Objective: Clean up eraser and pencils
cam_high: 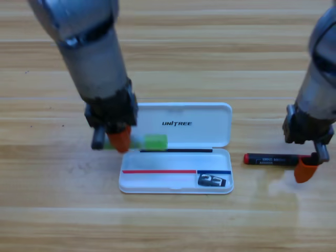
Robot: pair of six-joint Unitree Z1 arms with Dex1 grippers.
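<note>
Your left gripper [122,137] grips the green pencil [152,142] at the case [220,113] hinge, left of centre — it may catch the rim. Right gripper [306,169] is open beside the black pencil [273,159], lower right; eraser [212,180] already inside.
</note>
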